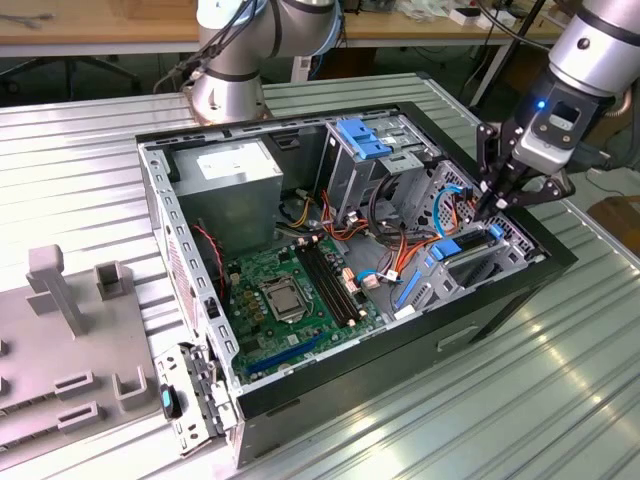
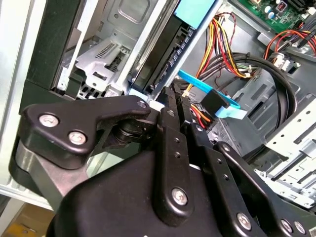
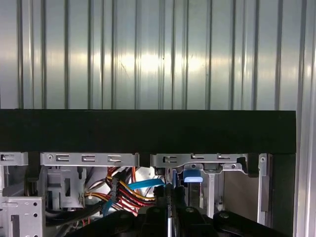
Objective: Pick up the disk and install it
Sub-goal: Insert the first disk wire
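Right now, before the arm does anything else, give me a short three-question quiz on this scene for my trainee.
1. True or false: the computer case lies open, with its motherboard exposed.
2. In the exterior view, the gripper is: A) over the motherboard; B) at the drive bays at the case's end on the exterior view's right; C) outside the case.
3. Fill in: the flat cable beside the gripper in the second wrist view is ___.
Key: 1 true; 2 B; 3 blue.

Ribbed metal table point(image 1: 480, 400) carries open computer case point(image 1: 400, 347), grey fixture plate point(image 1: 100, 340), arm base point(image 1: 228, 92).
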Available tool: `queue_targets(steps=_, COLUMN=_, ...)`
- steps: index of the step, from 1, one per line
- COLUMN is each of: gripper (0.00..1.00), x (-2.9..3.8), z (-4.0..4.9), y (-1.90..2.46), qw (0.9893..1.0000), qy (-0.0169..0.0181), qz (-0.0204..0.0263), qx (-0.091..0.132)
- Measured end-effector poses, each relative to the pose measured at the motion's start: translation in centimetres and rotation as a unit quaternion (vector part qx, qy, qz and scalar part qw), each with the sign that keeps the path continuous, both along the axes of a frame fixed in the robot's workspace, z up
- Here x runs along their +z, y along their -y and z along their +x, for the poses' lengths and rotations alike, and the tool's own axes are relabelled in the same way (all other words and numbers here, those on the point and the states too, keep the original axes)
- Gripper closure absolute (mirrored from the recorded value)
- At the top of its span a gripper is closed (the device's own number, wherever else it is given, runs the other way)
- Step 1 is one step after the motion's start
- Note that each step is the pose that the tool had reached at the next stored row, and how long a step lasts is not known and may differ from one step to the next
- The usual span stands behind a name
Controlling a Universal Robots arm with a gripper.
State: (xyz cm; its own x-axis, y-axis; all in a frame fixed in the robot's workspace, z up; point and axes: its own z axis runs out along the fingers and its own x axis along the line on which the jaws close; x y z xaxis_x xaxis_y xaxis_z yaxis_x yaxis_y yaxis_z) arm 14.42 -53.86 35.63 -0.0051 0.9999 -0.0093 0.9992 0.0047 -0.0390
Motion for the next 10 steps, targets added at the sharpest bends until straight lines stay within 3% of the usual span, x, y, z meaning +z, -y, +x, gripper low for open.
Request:
queue_targets(steps=3, gripper=0.84, x=-0.26, z=-0.06, y=0.00, qw=1.0000, qy=0.0043, qz=-0.0001, qx=-0.005)
queue_targets(steps=7, gripper=0.84, x=-0.28, z=-0.82, y=0.11, qw=1.0000, qy=0.0047, qz=0.0004, qx=-0.005)
queue_targets(steps=10, gripper=0.84, x=-0.30, z=-0.93, y=0.58, qw=1.0000, qy=0.0052, qz=0.0025, qx=-0.003)
